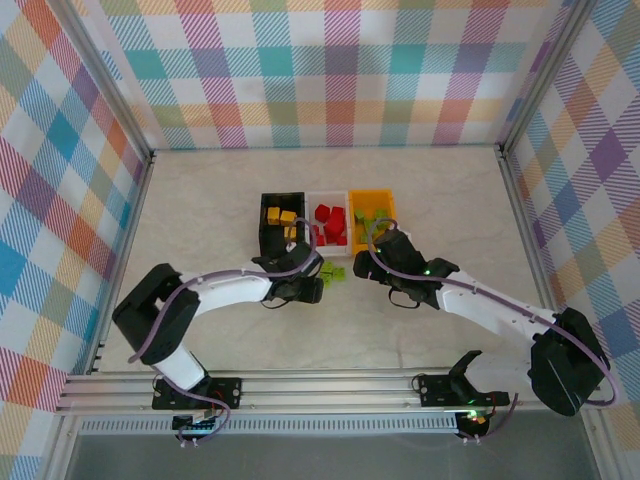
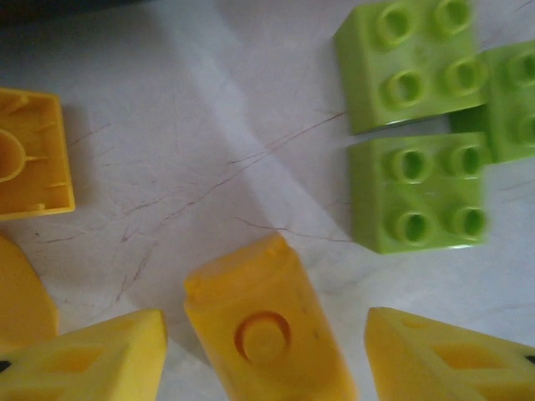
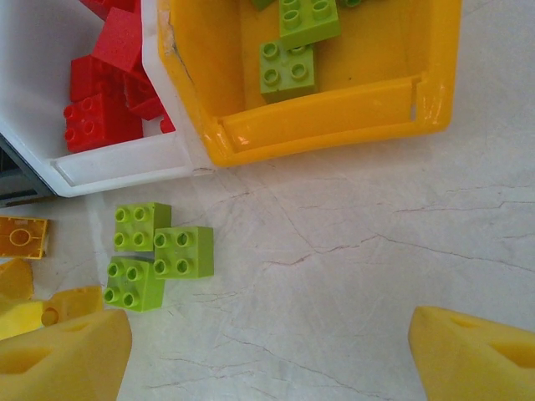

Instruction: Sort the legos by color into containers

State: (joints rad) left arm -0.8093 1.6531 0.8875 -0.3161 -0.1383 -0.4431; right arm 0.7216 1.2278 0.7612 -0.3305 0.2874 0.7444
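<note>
In the left wrist view my left gripper [image 2: 266, 326] stands open around a yellow lego [image 2: 263, 292] that lies on its side, with a gap at each finger. Three lime green legos [image 2: 416, 194] lie just beyond it, and another yellow lego [image 2: 29, 154] lies upside down at the left. From above, the left gripper [image 1: 308, 287] is in front of the black container [image 1: 266, 228]. My right gripper [image 3: 267, 359] is open over bare table, right of the green legos [image 3: 184, 251] and in front of the orange-yellow container [image 3: 326, 113].
The white container [image 1: 312, 235] between the other two holds red legos [image 3: 100, 117]. Yellow legos lie in the black one and green legos [image 3: 288, 71] in the orange-yellow one. Both arms reach in from the near edge and their grippers stand close together.
</note>
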